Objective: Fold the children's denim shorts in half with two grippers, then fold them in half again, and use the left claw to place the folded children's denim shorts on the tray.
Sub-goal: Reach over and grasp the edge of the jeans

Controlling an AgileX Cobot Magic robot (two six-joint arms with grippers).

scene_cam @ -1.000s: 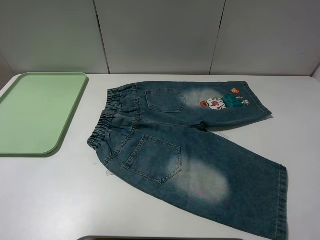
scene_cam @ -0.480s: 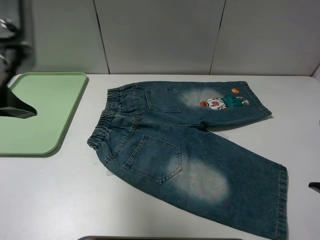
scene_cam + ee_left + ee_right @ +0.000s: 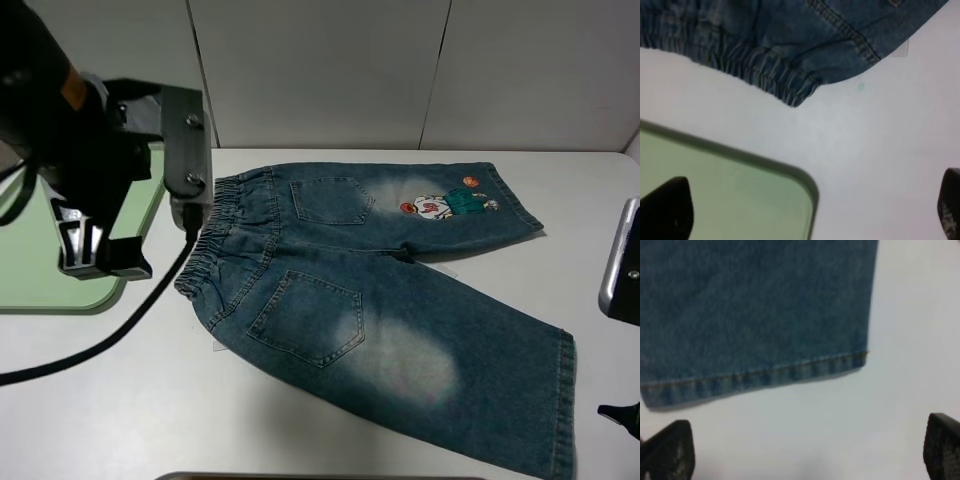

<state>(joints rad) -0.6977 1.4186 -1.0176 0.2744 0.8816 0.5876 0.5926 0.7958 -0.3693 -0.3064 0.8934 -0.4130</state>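
The children's denim shorts (image 3: 370,300) lie spread flat on the white table, back pockets up, with the cartoon patch (image 3: 445,205) on the far leg. The left claw (image 3: 100,262) hangs open over the near right corner of the pale green tray (image 3: 50,290), just left of the elastic waistband (image 3: 205,245). In the left wrist view the claw (image 3: 807,215) is wide open, with the waistband corner (image 3: 795,97) and the tray corner (image 3: 765,200) in sight. The right gripper (image 3: 622,415) sits at the right edge, beside the near leg's hem. In the right wrist view it (image 3: 805,450) is open above that hem (image 3: 765,375).
A grey panelled wall stands behind the table. The left arm's black cable (image 3: 110,335) loops over the table left of the shorts. The right arm's grey bracket plate (image 3: 620,260) shows at the right edge. A dark edge (image 3: 320,477) lies along the table's front.
Both arms have come into the high view. The left arm moved in from the left over the tray toward the waistband. The right gripper came down at the right edge. The shorts have not moved.
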